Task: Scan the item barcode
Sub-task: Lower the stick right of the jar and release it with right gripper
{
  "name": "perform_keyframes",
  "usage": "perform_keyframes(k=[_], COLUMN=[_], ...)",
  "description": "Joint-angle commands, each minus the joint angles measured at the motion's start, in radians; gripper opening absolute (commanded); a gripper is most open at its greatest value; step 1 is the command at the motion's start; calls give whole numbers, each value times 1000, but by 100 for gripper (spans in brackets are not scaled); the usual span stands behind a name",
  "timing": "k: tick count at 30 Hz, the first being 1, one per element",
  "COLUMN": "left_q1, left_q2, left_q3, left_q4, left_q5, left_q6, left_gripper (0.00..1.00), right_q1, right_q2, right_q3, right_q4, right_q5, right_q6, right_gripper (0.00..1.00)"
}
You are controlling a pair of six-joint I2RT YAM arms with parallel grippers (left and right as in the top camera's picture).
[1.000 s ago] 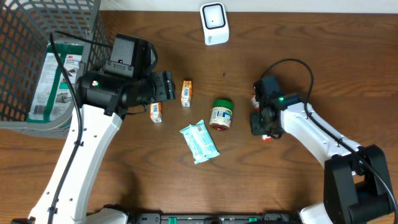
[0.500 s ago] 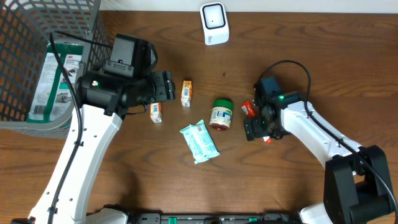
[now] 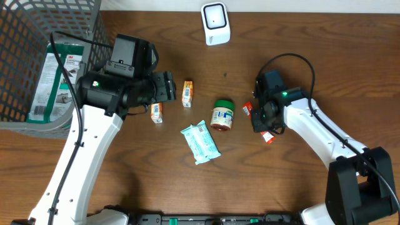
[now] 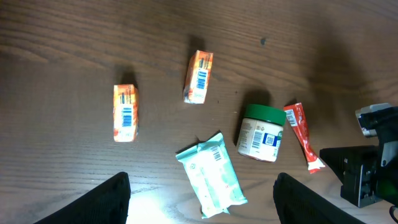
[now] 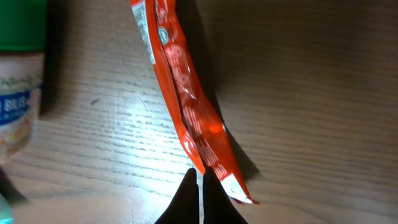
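Since nothing has been lifted toward the scanner [image 3: 215, 24], which stands alone at the twelve o'clock edge of the table [image 3: 300, 50], I judge the scan has barely begun. My right pincer [image 5: 196, 186] is closed to a narrow point low over the wood, its tips touching the near edge of the red sachet [image 5: 183, 87], which I take to be the item in hand. The sachet lies flat on the table just at three o'clock of the green-lidded jar [image 3: 222, 115]. From the wrist view I see nothing between the tips, so I read this as a close that has caught no real hold, though a sliver of the foil edge might be nipped; I cannot tell for sure. My left pincer [image 4: 202, 186] hangs wide and empty above the spread of goods, carrying nothing. The two orange cartons [image 3: 187, 92] lie near the middle, and the teal pack [image 3: 200, 142] lies at seven o'clock of the jar. The wire basket [image 3: 94, 37] sits in the ten o'clock corner with a boxed product [image 3: 53, 81] inside. What remains, as I see it, is nearly everything: get a true grip on the sachet, raise it, carry it up toward twelve o'clock and turn its barcode to the scanner's face.
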Motion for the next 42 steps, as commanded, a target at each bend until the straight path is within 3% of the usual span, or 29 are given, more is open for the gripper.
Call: perform_keyframes(k=[1, 24, 30, 37, 42], left_q1=[-3, -3, -3, -3, -3], left_q2=[4, 4, 4, 4, 4], left_q3=[3, 3, 3, 3, 3], left_q4=[-6, -10, -10, -10, -9], left_q5=[-10, -11, -11, -12, -14], left_q6=[14, 14, 14, 18, 21], left_gripper=[74, 74, 74, 74, 74], right_q1=[-5, -2, -2, -3, -2], right_q2=[-1, 11, 11, 11, -18], right_q3=[7, -124, -190, -261, -179], right_q4=[8, 190, 269, 381, 294], right_q5=[-21, -14, 123, 147, 164], right_q6=[-3, 27, 27, 31, 23], right_gripper=[1, 1, 1, 1, 1])
